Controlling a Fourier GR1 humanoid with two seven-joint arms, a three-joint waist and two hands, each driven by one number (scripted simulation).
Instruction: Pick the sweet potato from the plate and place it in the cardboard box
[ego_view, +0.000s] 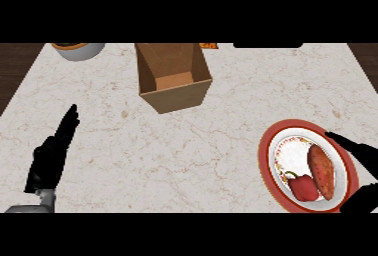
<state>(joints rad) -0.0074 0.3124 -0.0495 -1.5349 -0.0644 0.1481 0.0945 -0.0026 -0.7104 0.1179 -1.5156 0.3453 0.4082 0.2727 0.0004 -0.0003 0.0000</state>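
sweet potato (322, 171) on plate (272, 150), near right, beside a red pepper (301, 186) | cardboard box (173, 75) far centre, open | right hand (360, 155) fingers straight over plate, holding nothing | left hand (53, 150) open on bench (184, 145)

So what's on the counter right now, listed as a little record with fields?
plate: red-rimmed plate, at the counter's right
sweet potato: sweet potato lying on the plate
pepper: red pepper beside it on the plate
cardboard box: cardboard box, open, at the far middle
bowl: grey bowl at the far left corner
right hand: right hand open at the plate's right edge, not holding anything
left hand: left hand resting open at the left
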